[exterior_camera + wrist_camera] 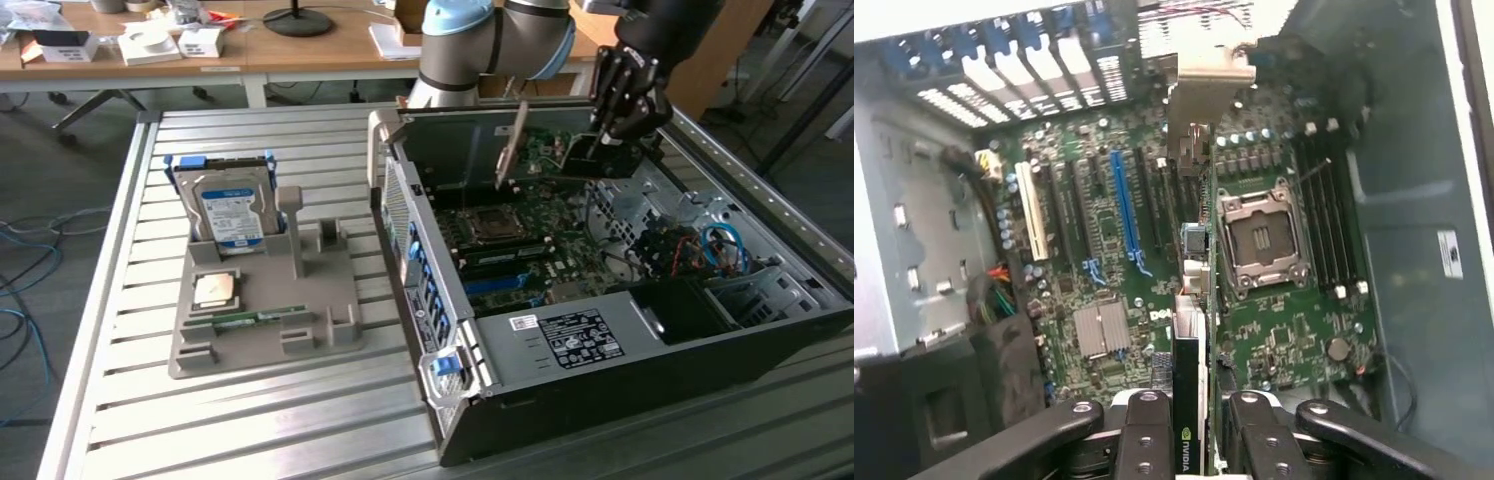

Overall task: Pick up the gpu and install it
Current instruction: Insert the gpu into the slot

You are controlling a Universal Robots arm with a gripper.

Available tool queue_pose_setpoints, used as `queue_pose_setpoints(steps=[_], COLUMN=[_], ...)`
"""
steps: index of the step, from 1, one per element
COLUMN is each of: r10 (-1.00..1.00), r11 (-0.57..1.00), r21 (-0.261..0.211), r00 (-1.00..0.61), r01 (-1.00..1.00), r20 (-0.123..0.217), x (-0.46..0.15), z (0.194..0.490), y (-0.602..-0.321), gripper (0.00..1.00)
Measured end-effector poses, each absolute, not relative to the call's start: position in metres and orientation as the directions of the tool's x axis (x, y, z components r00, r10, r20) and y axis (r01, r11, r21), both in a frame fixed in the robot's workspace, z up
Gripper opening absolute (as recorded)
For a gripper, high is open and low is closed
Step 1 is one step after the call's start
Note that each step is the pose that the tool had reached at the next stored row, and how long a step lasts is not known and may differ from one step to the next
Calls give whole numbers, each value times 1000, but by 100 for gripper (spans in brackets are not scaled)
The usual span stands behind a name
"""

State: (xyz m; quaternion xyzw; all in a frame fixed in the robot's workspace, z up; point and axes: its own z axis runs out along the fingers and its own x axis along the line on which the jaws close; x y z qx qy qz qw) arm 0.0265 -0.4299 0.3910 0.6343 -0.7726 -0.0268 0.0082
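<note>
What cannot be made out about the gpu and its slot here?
Exterior view: whether the gpu touches the motherboard; the card hides its lower edge.
Wrist view: the slot beneath, hidden by the edge-on gpu.
Wrist view: the gripper, partly cut off by the edge.

Slatted metal workbench. Far side: wooden desk with white boxes and a black round stand base. Grey floor; blue cables at the exterior view's left.
</note>
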Motion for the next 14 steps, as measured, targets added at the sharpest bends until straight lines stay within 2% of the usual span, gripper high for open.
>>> queue_pose_setpoints(steps=[8, 14], r10=[-998, -998], r11=[61, 50], r21=[52, 52], r00=[-62, -51], r01=[-997, -997], r20=[-21, -21], x=[26, 26], z=[390, 390], y=[-430, -430], gripper=[27, 27])
